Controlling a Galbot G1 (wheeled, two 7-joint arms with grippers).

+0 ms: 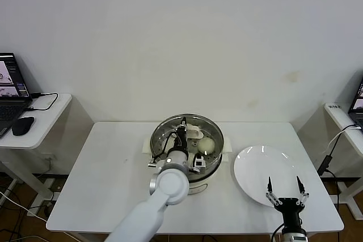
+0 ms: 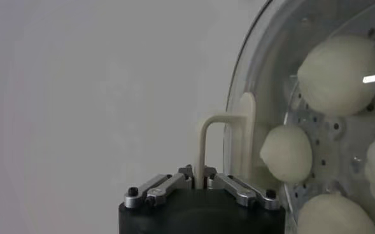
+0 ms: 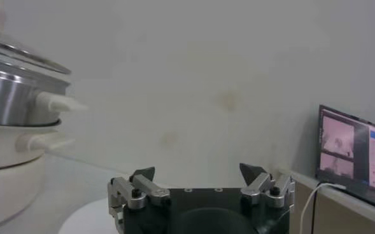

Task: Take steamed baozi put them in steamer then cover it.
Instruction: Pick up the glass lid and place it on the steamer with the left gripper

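White table (image 1: 108, 168) carries the steamer (image 1: 211, 169), buns (image 2: 286, 152) inside. Left gripper (image 2: 204, 181) pinches the lid (image 2: 251, 70) handle (image 2: 222, 143); lower it level, centred (rim seated all round) before releasing. Right gripper (image 1: 285, 188) waits spread over the plate (image 1: 255, 165).

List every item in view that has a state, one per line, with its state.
steamer: on the table, four buns on its tray, glass lid over it.
steamed baozi: all inside, seen through the lid.
glass lid: resting on the steamer, its handle gripped.
plate: empty, right of the steamer.
left gripper: jaws shut on the lid handle.
right gripper: jaws open, empty, at the plate's near edge.
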